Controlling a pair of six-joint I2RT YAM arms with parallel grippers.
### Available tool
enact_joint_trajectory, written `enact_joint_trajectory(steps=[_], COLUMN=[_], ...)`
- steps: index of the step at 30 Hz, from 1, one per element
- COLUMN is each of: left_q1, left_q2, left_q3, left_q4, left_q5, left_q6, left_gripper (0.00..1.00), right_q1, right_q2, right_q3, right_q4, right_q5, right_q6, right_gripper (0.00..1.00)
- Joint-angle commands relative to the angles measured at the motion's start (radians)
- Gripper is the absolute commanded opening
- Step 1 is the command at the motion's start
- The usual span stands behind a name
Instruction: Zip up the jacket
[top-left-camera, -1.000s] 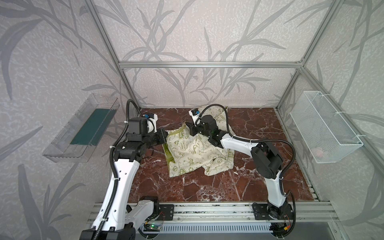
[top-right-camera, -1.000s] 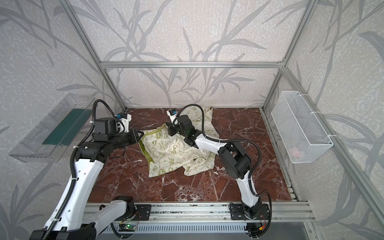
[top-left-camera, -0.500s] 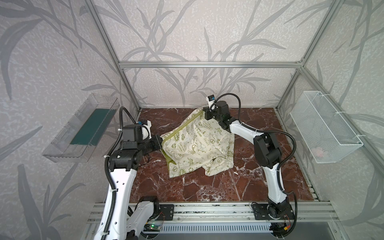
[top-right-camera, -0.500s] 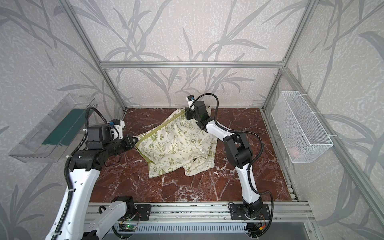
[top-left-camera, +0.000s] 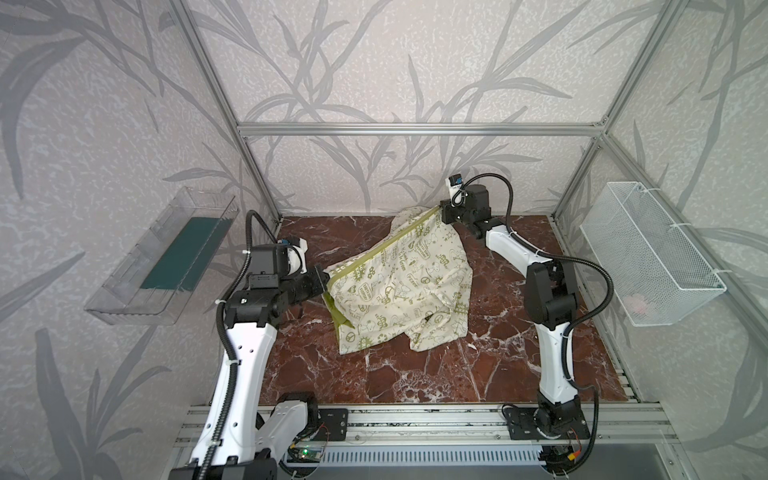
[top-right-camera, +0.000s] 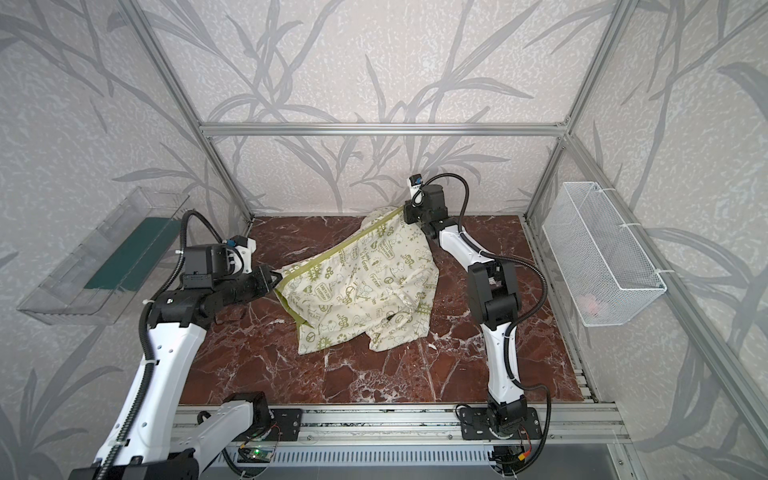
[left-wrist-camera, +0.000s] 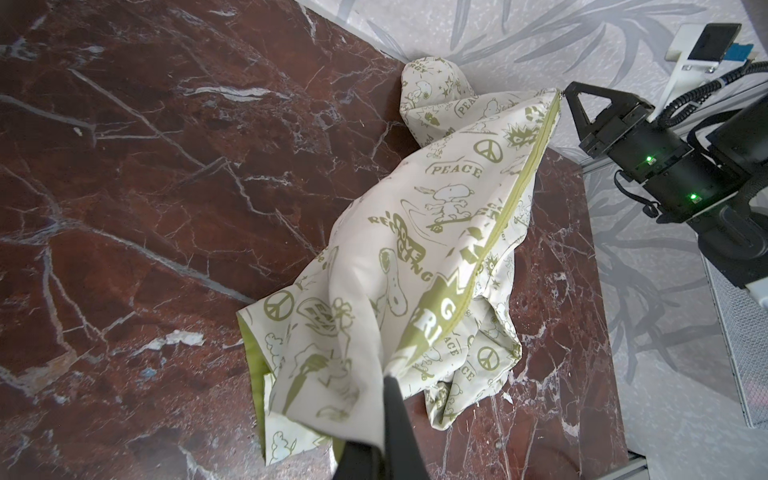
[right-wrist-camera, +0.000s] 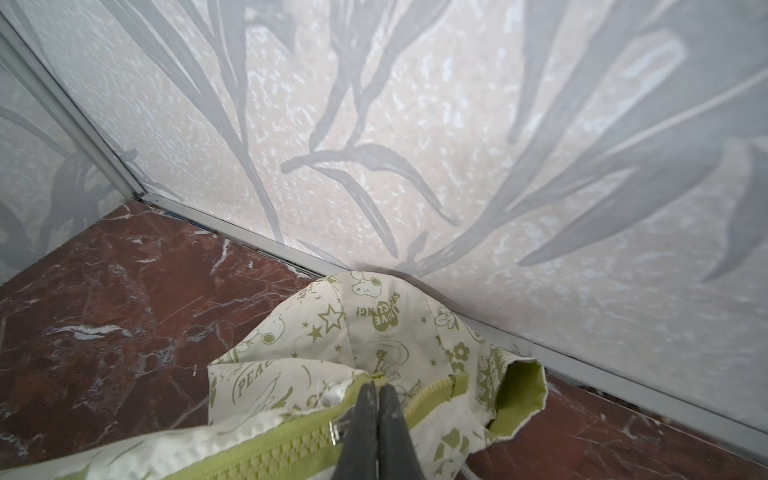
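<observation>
The left gripper (top-left-camera: 323, 279) is closed on the jacket (top-left-camera: 399, 286), its arm bent low. The right arm is extended far back, and the right gripper (top-left-camera: 441, 208) is closed on it likewise.

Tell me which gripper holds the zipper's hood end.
The right gripper: its jaws are shut at the top of the zipper, beside the hood. The left gripper pinches the jacket at its bottom end.

Clear tray (top-left-camera: 124, 291), wire basket (top-left-camera: 665, 266), tabletop (top-left-camera: 395, 374)
</observation>
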Motion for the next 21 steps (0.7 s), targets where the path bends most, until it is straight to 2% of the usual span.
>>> enact_joint_trajectory(steps=[1,6,13,15,21], left_q1=[0.011,0.007,-0.04,-0.038,0.021], left_q2=[0.082,0.252,0.445,0.482,0.524], left_q3=[0.126,0.327,0.552,0.582,0.556], left_q4=[0.03,0.043,0.091,0.072,0.049], left_q5=[0.016,0.05,0.141,0.12,0.041], left_q6=[0.042,0.095,0.157,0.199,0.221], left_gripper=[0.0,0.0,0.0,0.0,0.0], right_q1=[-0.067,-0.118,-0.108,-0.089,-0.099], right_q2=[-0.112,-0.277,-0.637,-0.749,-0.964], right_q3=[0.02,-0.091,-0.428,-0.553,-0.781], right_q4=[-0.016,-0.002,0.075,0.11,0.023], right_q5=[0.128,0.219,0.389,0.454,0.458], right_q6=[-0.058,-0.1,-0.298,-0.357,-0.279], right_gripper=[0.0,0.0,0.0,0.0,0.0])
